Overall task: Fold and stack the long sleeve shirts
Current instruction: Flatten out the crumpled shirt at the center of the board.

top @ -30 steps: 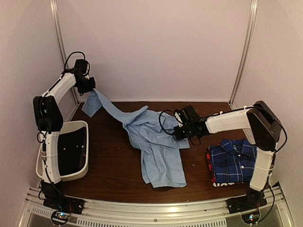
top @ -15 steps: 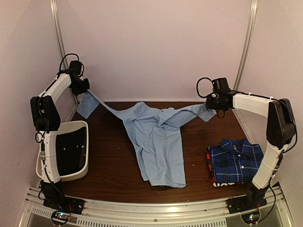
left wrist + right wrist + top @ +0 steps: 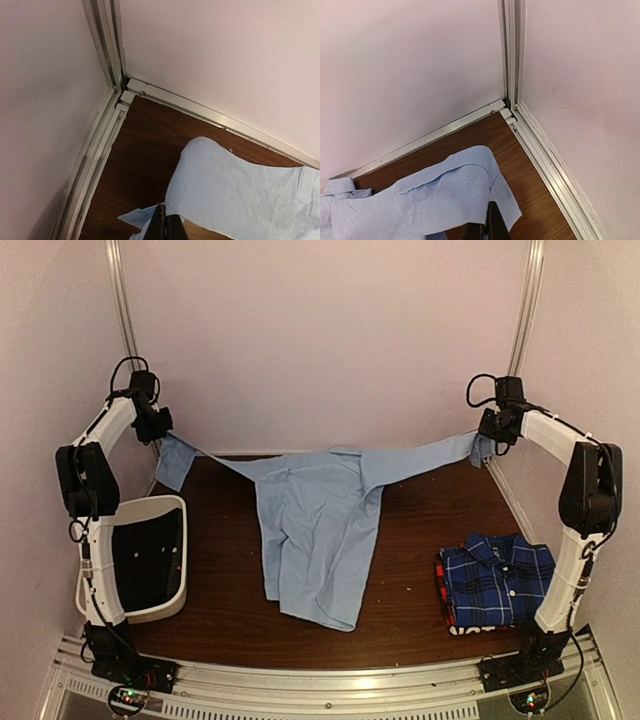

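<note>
Above the tabletop (image 3: 225, 590) we hold the light blue shirt (image 3: 320, 530) stretched by its sleeves: our left hand (image 3: 160, 432) pinches one cuff at the far-left corner and our right hand (image 3: 489, 439) pinches the other at the far right. The folded plaid shirt (image 3: 497, 583) lies near right.

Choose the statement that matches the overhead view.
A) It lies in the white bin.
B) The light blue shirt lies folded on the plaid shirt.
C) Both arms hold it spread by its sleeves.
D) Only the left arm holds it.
C: the left fingers and right fingers each pinch a sleeve of the light blue shirt, spread between them.
</note>
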